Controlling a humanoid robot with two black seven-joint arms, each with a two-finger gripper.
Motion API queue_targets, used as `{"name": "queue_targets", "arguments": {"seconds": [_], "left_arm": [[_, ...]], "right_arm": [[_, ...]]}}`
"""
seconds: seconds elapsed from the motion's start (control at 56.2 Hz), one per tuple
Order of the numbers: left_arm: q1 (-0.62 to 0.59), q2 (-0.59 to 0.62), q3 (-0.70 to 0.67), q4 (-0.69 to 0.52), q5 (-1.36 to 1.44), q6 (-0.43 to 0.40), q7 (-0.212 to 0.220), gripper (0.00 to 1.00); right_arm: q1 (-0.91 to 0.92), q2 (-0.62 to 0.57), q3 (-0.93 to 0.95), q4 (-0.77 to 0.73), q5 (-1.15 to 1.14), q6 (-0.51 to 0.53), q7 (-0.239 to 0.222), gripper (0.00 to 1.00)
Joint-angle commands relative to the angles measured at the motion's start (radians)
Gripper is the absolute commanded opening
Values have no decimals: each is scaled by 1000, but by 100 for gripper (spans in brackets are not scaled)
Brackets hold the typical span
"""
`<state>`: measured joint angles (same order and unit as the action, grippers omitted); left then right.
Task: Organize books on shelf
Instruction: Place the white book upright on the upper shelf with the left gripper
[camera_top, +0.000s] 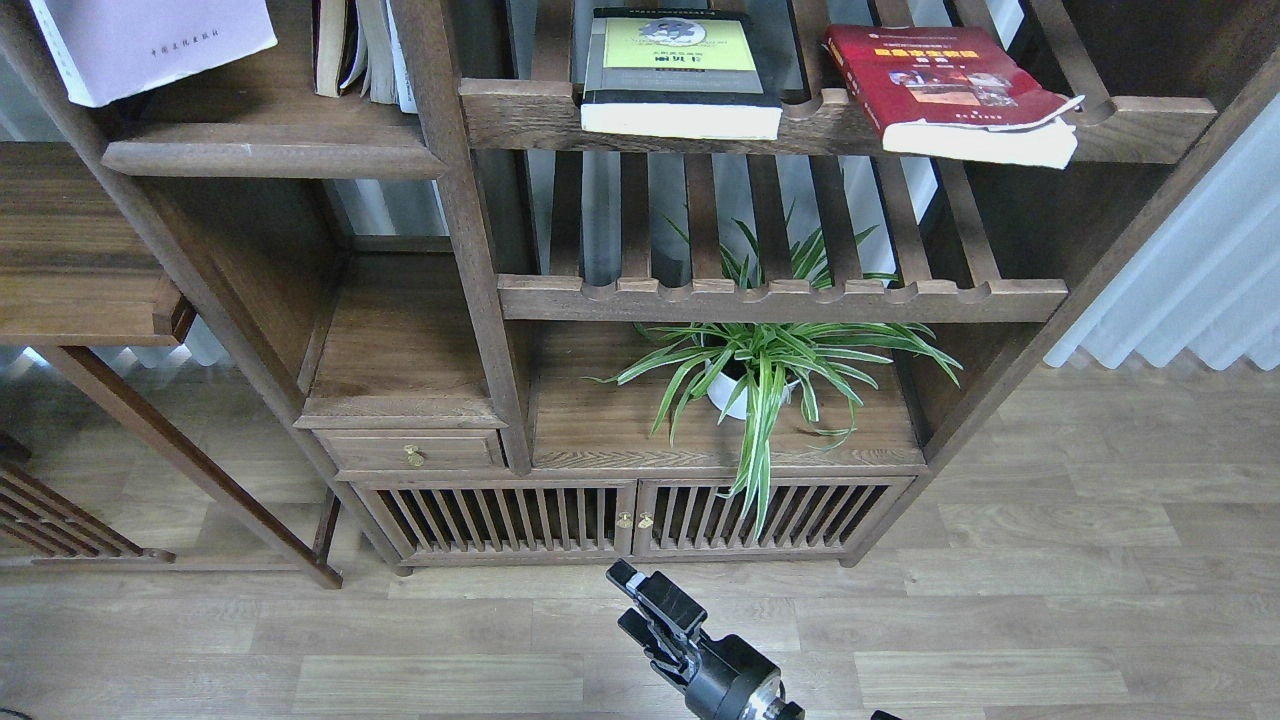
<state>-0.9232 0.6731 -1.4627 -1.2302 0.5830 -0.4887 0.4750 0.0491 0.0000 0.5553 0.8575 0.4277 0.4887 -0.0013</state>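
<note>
1. The lavender-white book (150, 40), at the top left over the solid shelf (270, 155), carries one short line of small dark characters near its lower edge; they are too small to read.
2. The black-grey book (682, 70) has dark characters on its yellow-cream panel, seen upside down and not legible.
3. The red book (940, 85) bears a yellow title band, its characters unreadable.
</note>
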Motion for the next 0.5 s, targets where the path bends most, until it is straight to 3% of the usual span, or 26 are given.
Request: {"name": "queue_targets", "arguments": {"seconds": [0.0,0.107,0.125,0.231,0.427,0.481], "left_arm": [[-81,-7,53,55,17,0,-1,6],[-137,-7,84,106,21,0,-6,6],[-202,-22,141,192,27,0,-22,6],[-261,-72,173,276,54,0,-47,6],[-338,-121,202,366,67,0,-69,6],[-384,-145,243,443,67,0,-101,6]], "right_arm": [[0,0,0,0,0,0,0,99],[0,0,0,0,0,0,0,99],[0,0,0,0,0,0,0,99],[0,0,0,0,0,0,0,99],[0,0,0,2,0,0,0,99],[0,0,0,2,0,0,0,99]]}}
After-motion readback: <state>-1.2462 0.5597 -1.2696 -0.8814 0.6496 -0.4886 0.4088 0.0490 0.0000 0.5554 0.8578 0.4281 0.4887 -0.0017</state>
